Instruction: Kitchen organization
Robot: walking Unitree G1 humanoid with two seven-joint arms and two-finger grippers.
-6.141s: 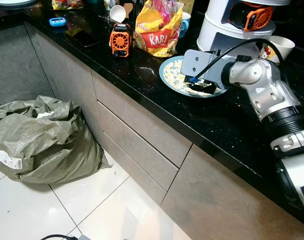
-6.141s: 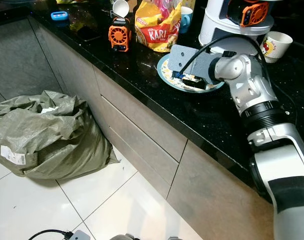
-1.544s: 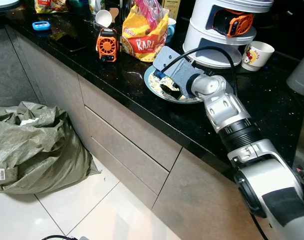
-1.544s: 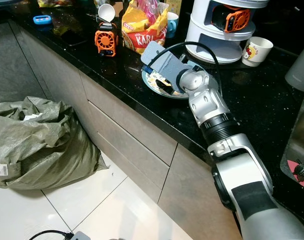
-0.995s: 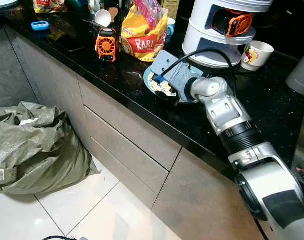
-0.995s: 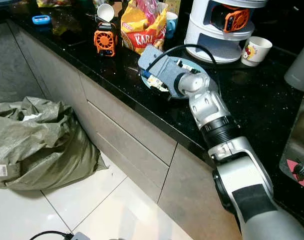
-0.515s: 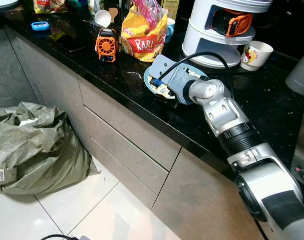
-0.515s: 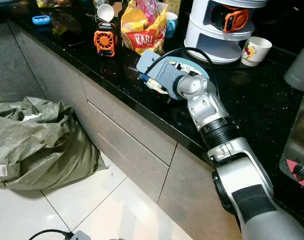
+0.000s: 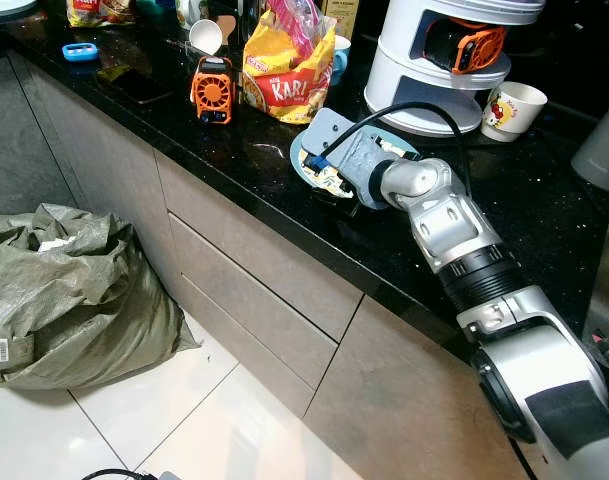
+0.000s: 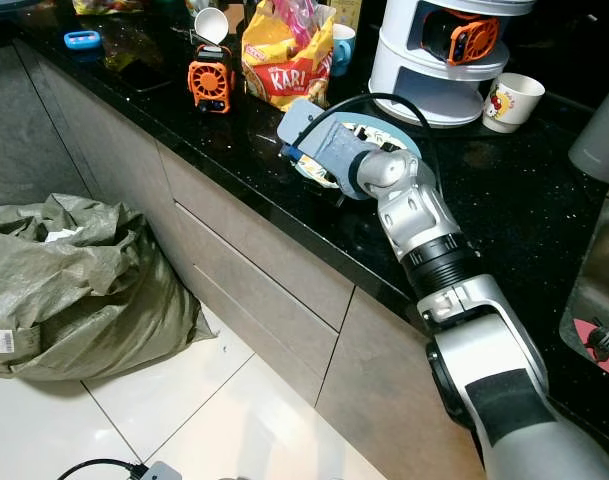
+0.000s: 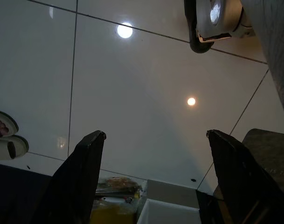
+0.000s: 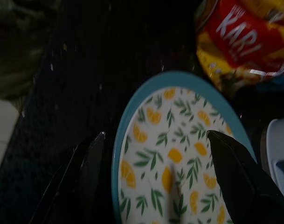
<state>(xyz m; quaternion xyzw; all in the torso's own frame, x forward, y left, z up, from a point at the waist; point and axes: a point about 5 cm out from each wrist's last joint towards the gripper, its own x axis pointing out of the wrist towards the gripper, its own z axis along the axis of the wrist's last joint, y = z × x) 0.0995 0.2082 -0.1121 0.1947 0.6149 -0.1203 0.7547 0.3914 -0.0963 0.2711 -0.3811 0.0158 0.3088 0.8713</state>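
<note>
Plate pickup looks underway: right gripper (image 12: 153, 179), fingers spread and ungrasping, straddles the lemon-patterned plate (image 12: 179, 154), Kari bag (image 12: 246, 42) at two o'clock; closing next.

Right arm stretched forward, right gripper (image 12: 153, 179) with fingers spread wide and angled downward; left arm hanging idle, left gripper (image 11: 155, 175) likewise parted, pointing toward the ground

A green sack (image 9: 69, 290) slumps on the white floor (image 9: 134, 420) — beside grey drawers (image 9: 254, 300) — near a cable (image 10: 94, 466).
</note>
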